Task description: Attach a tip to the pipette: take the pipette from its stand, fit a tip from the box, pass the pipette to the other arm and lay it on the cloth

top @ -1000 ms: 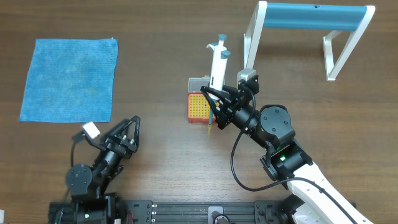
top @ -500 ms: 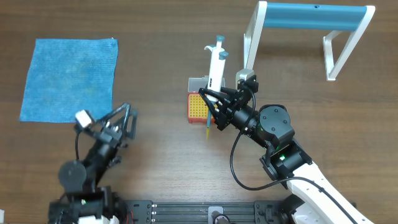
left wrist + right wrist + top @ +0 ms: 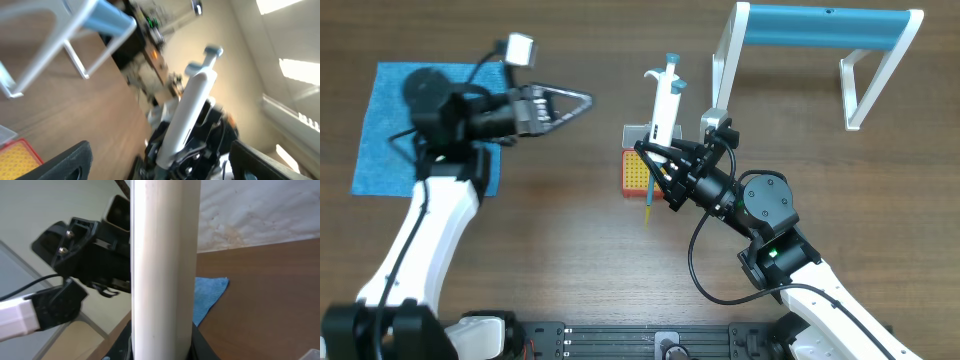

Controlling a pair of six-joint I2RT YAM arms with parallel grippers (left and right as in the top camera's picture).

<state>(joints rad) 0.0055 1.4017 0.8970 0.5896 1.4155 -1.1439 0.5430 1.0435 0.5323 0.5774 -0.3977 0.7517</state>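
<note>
I'm holding the pipette [image 3: 665, 100] in the right tool [image 3: 658, 165], whose fingers are clamping the white body low down. The right wrist view is showing that body standing between them. A tip [image 3: 649, 207] is sitting on the pipette's lower end, so I'm judging the fitting step done and the handover the step in hand. The pipette is hanging clear of the table [image 3: 570, 260], with the tip box [image 3: 637, 172] just beside the right tool and the stand [image 3: 820, 25] beyond it.

The left tool [image 3: 568, 103] is hovering raised, its fingers spread wide and gripping nothing. The relation I'm watching is this one: the pipette is lying straight ahead of the left tool, framed between its two fingers in the left wrist view, near them but apart. Its long axis is running close to upright with a slight lean, plunger end up and tip end down. That means it is crossing the left tool's line of approach rather than pointing along it. I'm expecting the left tool to close on the free length of body above the right tool's fingers. The cloth [image 3: 430, 125] is lying behind the left tool, on the side away from the pipette, so the left arm is the nearer one for laying it down.
</note>
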